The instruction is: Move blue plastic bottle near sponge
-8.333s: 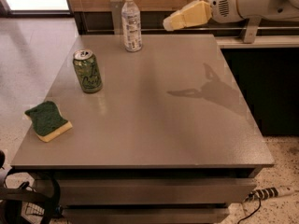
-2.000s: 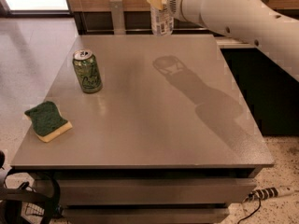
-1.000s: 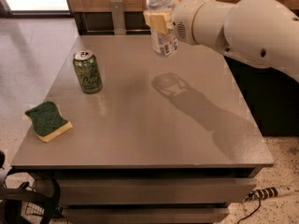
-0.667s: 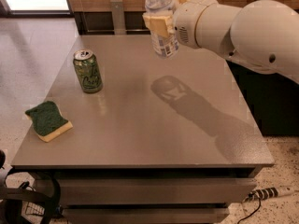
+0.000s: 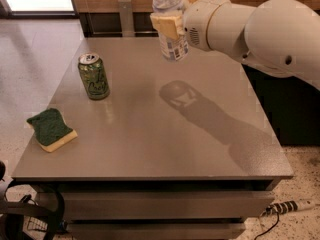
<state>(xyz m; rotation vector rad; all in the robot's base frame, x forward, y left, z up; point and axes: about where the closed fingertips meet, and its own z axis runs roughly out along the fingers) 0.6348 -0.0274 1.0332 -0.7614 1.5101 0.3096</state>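
Note:
My gripper (image 5: pixel 170 21) is shut on the blue plastic bottle (image 5: pixel 172 44), a clear bottle with a white-and-blue label. It holds the bottle in the air above the far middle of the grey table (image 5: pixel 165 144); the cap is cut off by the top edge. The sponge (image 5: pixel 51 129), dark green over pale yellow foam, lies at the table's front left edge, far to the left of and nearer than the bottle.
A green drink can (image 5: pixel 93 76) stands upright on the left of the table, between the bottle and the sponge. My white arm (image 5: pixel 260 29) reaches in from the right. A power strip (image 5: pixel 285 207) lies on the floor at the lower right.
The gripper has taken hold of the bottle at the table's back, lifted it, and carried it forward and slightly right. Can and sponge have not moved.

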